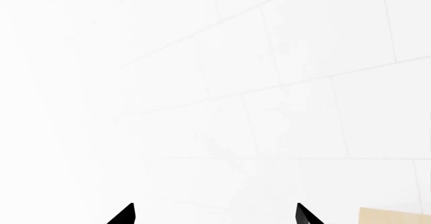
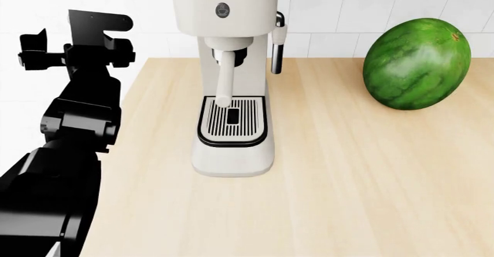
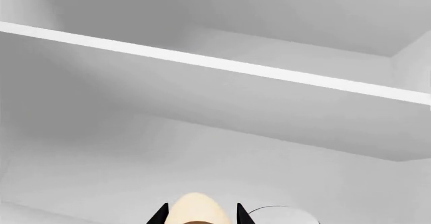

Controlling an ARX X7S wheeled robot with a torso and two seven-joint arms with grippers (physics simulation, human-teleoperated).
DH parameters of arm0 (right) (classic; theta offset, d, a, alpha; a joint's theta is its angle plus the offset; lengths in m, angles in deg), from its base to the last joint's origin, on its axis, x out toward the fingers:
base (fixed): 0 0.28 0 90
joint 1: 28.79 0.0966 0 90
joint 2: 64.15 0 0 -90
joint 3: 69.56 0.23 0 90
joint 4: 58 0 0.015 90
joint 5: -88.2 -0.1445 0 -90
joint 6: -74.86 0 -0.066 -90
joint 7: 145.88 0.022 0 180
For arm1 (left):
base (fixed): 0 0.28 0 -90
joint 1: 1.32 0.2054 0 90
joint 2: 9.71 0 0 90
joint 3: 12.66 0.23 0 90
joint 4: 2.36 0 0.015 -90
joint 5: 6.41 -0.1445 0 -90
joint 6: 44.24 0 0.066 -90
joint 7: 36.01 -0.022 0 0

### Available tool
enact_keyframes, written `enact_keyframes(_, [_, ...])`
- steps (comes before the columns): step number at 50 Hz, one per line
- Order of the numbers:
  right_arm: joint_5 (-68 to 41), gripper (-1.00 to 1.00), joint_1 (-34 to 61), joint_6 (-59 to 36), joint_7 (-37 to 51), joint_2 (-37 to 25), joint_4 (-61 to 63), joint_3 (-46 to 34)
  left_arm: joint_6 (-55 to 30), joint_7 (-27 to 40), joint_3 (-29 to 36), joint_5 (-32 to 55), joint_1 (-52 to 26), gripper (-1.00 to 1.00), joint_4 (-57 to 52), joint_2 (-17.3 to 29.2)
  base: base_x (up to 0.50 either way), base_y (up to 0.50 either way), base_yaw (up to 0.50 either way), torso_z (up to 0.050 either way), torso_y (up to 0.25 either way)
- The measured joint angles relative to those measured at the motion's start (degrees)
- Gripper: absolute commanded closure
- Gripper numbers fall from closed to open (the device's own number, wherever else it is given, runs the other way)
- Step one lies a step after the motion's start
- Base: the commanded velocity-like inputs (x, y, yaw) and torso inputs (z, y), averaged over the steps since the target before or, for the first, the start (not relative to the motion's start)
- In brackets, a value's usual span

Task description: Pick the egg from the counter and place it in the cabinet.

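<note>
While the right gripper (image 3: 200,218) clasps the small pale tan oval egg (image 3: 195,208) between its black fingertips, grey-white cabinet shelving (image 3: 215,67) fills its view. The left gripper (image 1: 215,215) seemingly hangs parted, facing white wall tiles (image 1: 269,82).

Counter (image 2: 347,199) carries coffee machine (image 2: 231,95) and watermelon (image 2: 417,63).

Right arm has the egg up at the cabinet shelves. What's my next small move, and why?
Probably ease the right gripper forward and down toward the shelf, then open. The right wrist view shows the egg between its fingertips, with the grey shelf surface ahead and another shelf edge above. How high the egg sits above the surface isn't clear, so lower slowly before releasing.
</note>
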State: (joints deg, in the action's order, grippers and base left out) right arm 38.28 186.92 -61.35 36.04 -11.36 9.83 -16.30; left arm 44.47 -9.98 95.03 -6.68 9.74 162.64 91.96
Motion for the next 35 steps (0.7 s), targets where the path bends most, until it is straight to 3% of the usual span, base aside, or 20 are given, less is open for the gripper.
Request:
enact_keyframes(7, [11.4,1.0,2.0,12.5,-6.0,10.1,-26.1,-1.9,-0.1,0.0,0.7,0.0,-0.1,-1.0,0.0,-0.1,0.0,0.0,0.0,0.0,0.0])
enact_keyframes(16, [27.7,1.0,-0.6,17.9,-9.5,17.4,-42.0,6.3,0.0,-0.2,1.3,0.1,-0.1,-1.0,0.0,-0.1,0.0,0.0,0.0,0.0,0.0])
enact_keyframes(17, [29.4,-1.0,-1.0,18.1,-9.6,17.9,-43.1,7.2,0.0,-0.2,1.4,0.1,0.0,-1.0,0.0,-0.1,0.0,0.0,0.0,0.0,0.0])
enact_keyframes(35, [44.6,-1.0,4.3,22.3,-15.7,22.0,-50.7,19.9,0.1,-1.0,2.0,0.2,-1.1,-1.0,0.0,0.1,0.0,0.0,0.0,0.0,0.0])
